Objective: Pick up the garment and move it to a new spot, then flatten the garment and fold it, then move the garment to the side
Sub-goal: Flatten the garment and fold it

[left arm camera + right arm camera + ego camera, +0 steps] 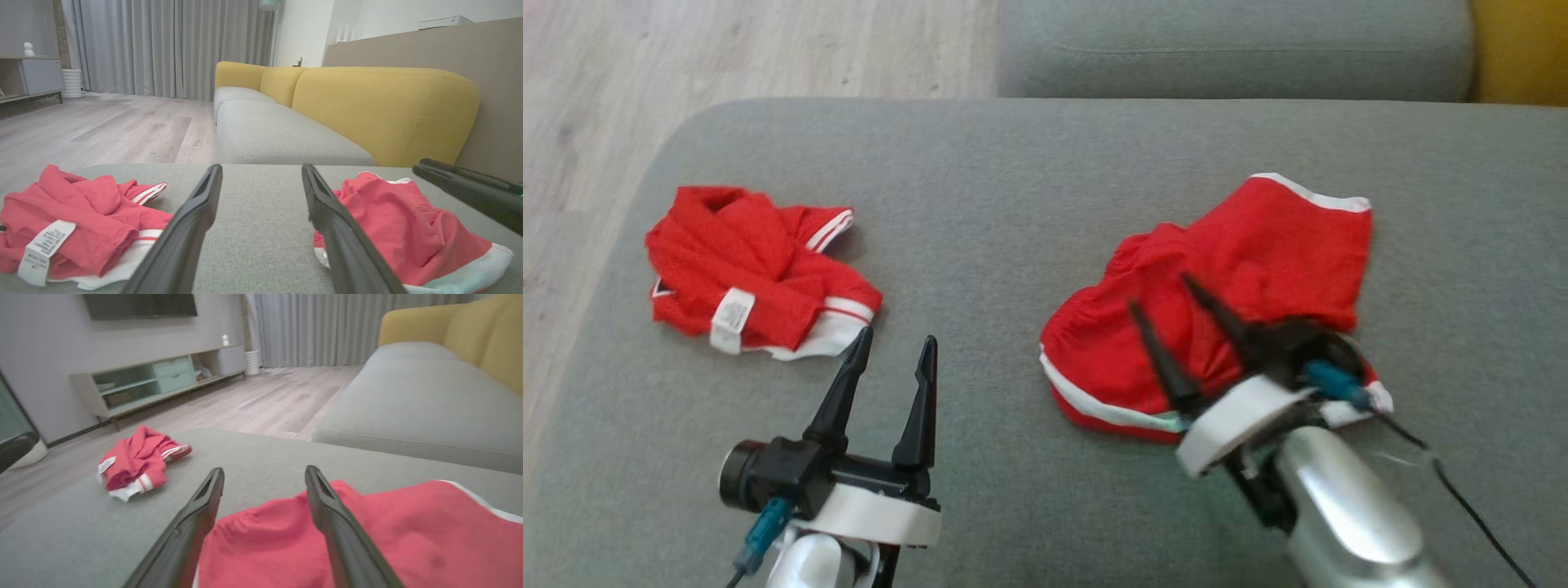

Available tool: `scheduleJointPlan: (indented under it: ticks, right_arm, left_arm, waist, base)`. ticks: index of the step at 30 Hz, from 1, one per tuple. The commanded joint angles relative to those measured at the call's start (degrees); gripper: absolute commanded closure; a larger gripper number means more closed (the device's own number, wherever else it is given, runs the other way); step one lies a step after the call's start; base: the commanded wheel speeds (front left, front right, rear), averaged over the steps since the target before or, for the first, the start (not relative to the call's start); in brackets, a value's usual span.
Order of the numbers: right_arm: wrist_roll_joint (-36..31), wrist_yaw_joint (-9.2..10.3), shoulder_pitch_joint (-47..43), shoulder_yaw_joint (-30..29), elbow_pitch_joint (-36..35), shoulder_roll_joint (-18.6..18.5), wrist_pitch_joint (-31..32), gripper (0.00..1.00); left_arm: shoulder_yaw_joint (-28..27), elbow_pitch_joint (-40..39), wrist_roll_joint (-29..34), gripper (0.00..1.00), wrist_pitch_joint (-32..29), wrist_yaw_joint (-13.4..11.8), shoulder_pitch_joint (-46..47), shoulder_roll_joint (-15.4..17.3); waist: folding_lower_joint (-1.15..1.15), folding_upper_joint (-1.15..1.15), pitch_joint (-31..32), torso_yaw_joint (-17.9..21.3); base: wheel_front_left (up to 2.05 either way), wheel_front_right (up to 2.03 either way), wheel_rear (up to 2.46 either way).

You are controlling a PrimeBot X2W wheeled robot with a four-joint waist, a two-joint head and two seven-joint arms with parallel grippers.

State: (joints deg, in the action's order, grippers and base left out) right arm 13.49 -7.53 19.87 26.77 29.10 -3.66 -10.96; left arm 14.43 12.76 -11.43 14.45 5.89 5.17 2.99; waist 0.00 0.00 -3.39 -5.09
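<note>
Two red garments with white trim lie on the grey cushion (1013, 204). One red garment (1241, 269) is spread loosely at the right. My right gripper (1158, 292) hovers over its near part, open, with nothing between the fingers. In the right wrist view the same garment (388, 535) lies under that gripper (265, 470). The other garment (752, 269), crumpled with a white label showing, lies at the left. My left gripper (895, 341) stands open on bare cushion between the two, just right of the crumpled one (81, 220); its own view (261, 168) also shows the spread garment (392, 228).
The cushion's rounded left edge drops to a pale wooden floor (588, 98). A second grey seat (1233, 49) adjoins at the back, with a yellow backrest (384, 106) along the right. A low TV stand (155, 379) is against the far wall.
</note>
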Motion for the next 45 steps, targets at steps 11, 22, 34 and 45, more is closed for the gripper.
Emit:
scheduleJointPlan:
  ticks: [11,22,34,45]
  right_arm:
    - [-3.76,0.04,-5.64,-17.58,-6.89,0.79,-0.85,0.0]
    - [-7.14,0.04,3.57,-31.39,1.98,0.79,5.58,0.0]
    - [-21.53,0.04,14.78,-46.64,22.78,0.79,9.74,0.0]
    - [-34.68,0.04,17.75,-55.16,23.63,0.79,8.15,1.0]
  left_arm:
    - [-2.5,-2.68,0.73,0.0,0.55,0.28,1.23,0.06]
    - [-1.29,-2.16,0.41,0.0,0.55,0.84,4.19,-0.01]
    - [-0.34,-1.6,0.02,0.0,0.55,1.26,6.04,-0.06]
    - [-0.95,-1.37,0.06,0.0,0.55,1.34,6.07,-0.09]
  waist:
    - [0.0,0.0,-1.73,3.05]
    - [0.0,0.0,-6.69,-0.47]
    - [0.0,0.0,-9.63,-3.28]
    - [0.0,0.0,-9.13,-2.99]
  base:
    - [0.0,0.0,0.0]
    - [0.0,0.0,0.0]
    - [0.0,0.0,0.0]
    - [0.0,0.0,0.0]
